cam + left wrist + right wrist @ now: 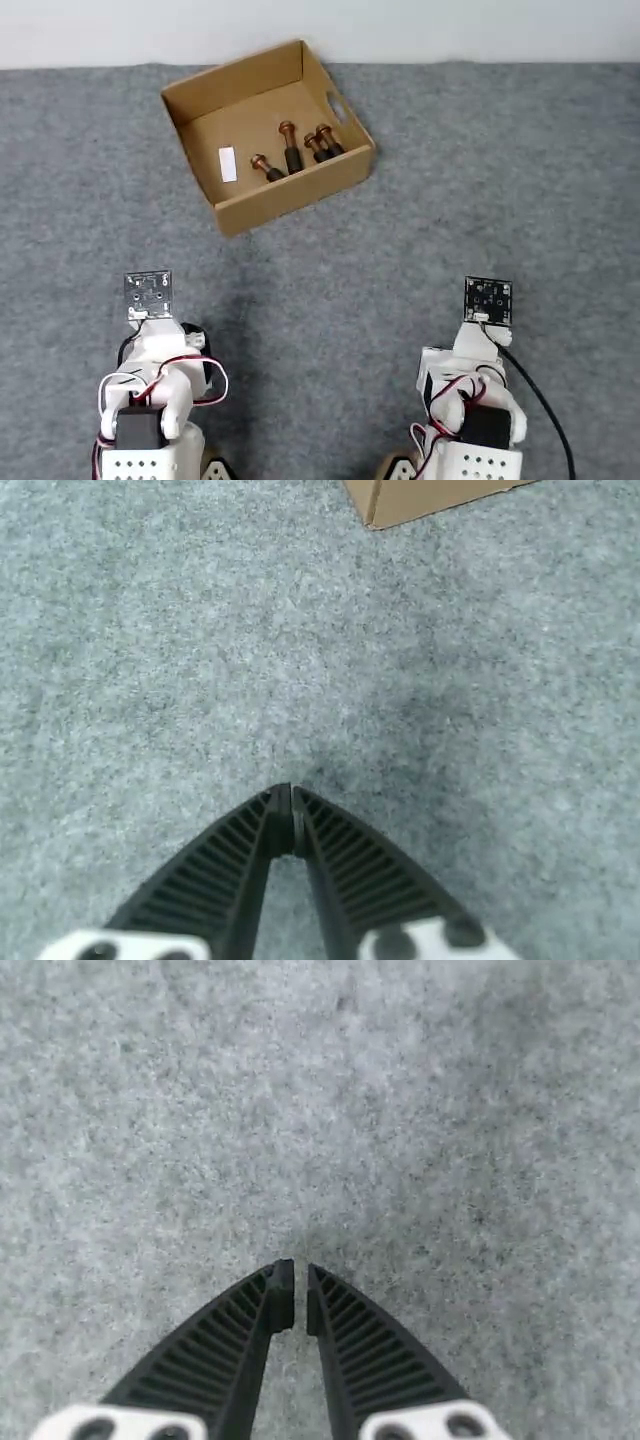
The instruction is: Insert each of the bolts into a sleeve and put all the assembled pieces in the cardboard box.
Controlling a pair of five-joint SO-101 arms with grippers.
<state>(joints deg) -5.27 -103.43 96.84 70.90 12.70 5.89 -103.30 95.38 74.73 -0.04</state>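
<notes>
Holding nothing: left gripper (291,820), right gripper (300,1295) closed.

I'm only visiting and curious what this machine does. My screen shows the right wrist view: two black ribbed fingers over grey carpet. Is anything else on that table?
Observer: Yes. In the high view an open brown cardboard box sits on the grey carpet ahead of the arms, nearer the left one.
Operator: Is anything inside it?
Observer: Four copper-coloured bolts in black sleeves lie on its floor, next to a white label.
Operator: And the other arm?
Observer: The left gripper is shut on nothing above bare carpet, with a corner of the box just ahead of it.
</notes>
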